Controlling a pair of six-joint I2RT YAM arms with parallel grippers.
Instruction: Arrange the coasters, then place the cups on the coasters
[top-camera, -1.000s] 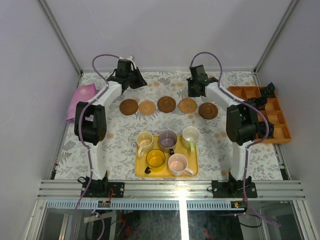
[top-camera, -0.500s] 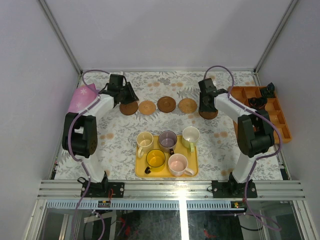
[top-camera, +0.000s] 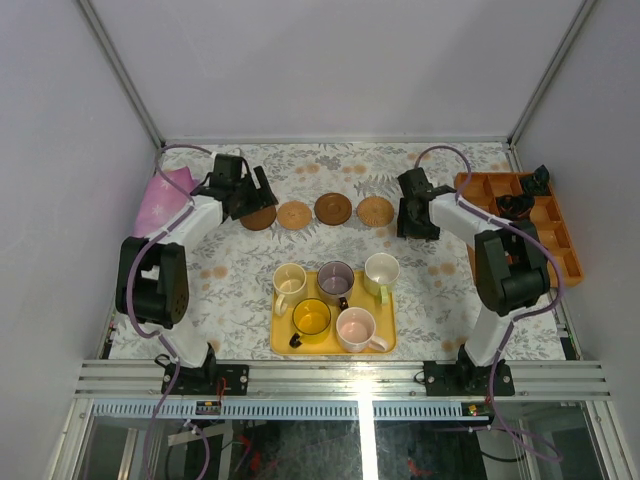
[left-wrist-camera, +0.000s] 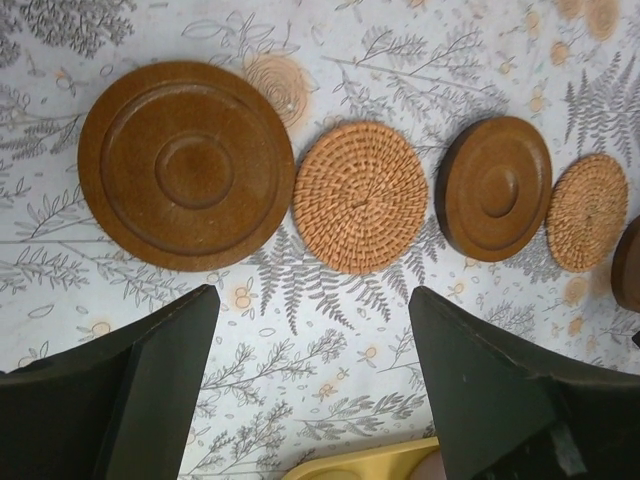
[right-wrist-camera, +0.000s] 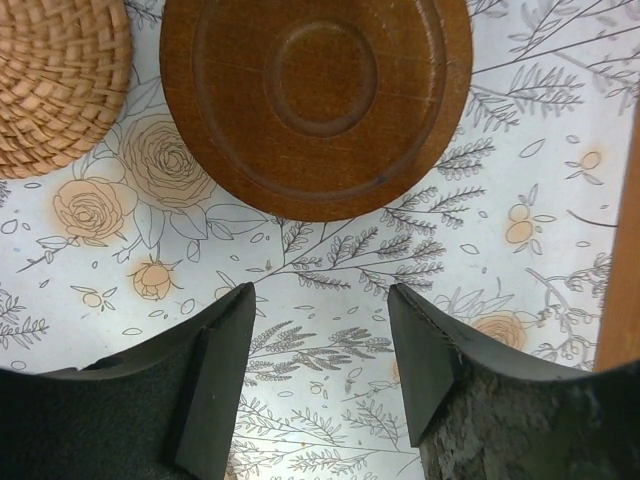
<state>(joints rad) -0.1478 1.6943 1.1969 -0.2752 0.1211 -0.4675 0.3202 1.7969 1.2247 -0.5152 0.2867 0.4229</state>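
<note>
Since a second ago both arms have swung down from behind the row of coasters onto its two ends, and their jaws have parted.

Nearest the bases, the yellow tray (top-camera: 279, 340) holds all five cups: yellow cup (top-camera: 311, 317) and pink cup (top-camera: 356, 327) at its near side, the other three at its far side.

Just beyond the tray lie the coasters in a line, dark and woven by turns. The left gripper (left-wrist-camera: 312, 300) hovers spread and empty, near the dark coaster (left-wrist-camera: 186, 165) beyond the tray's left corner. The right gripper (right-wrist-camera: 320, 295), also spread and empty, hangs over the end coaster (right-wrist-camera: 315, 95) beyond its right corner.

The discs look light and stiff, the woven ones thin, so they likely need pinching across the rim. The cups look rigid and breakable; the wall at the lip seems the surest hold.
</note>
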